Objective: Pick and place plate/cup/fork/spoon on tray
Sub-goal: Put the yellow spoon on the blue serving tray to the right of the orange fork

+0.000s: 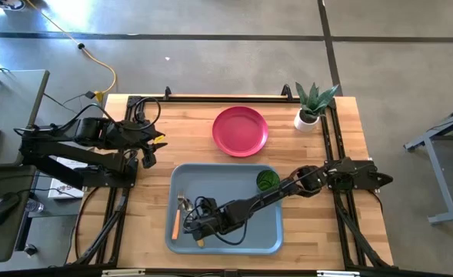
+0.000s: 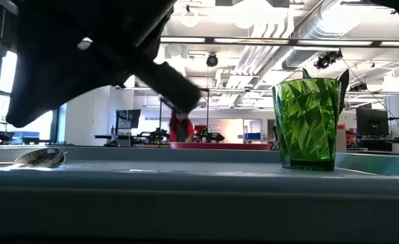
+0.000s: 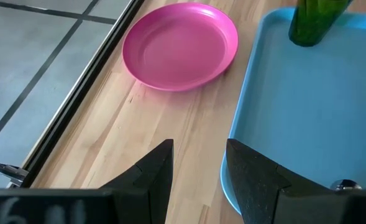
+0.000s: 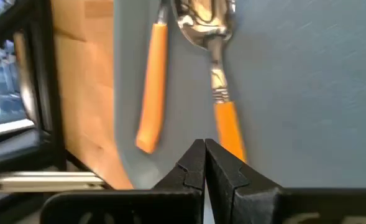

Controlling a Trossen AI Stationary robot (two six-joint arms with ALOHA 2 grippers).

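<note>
The grey-blue tray (image 1: 224,166) lies at the table's near middle. On it stand the green cup (image 1: 268,181), upright near the far right corner, and lie the fork (image 1: 181,206) and the spoon (image 4: 215,68), side by side at the left end. The pink-red plate (image 1: 240,131) lies flat on the wood beyond the tray. My right gripper (image 4: 204,152) is shut, low over the tray at the spoon's orange handle end (image 4: 229,127). My left gripper (image 3: 198,165) is open and empty over the table's left part, beside the tray's left edge (image 3: 232,143). My right gripper's shut fingers stand just at the free end of the spoon's handle (image 4: 232,140), with nothing between them. The right finger (image 4: 232,171) covers the handle's end, so I cannot tell whether it touches. The spoon lies flat on the tray, its bowl (image 2: 40,158) up.
A white pot with a green plant (image 1: 311,111) stands at the table's far right corner. A black frame rail (image 1: 138,100) runs round the table's edges. Bare wood shows to the left and right of the tray.
</note>
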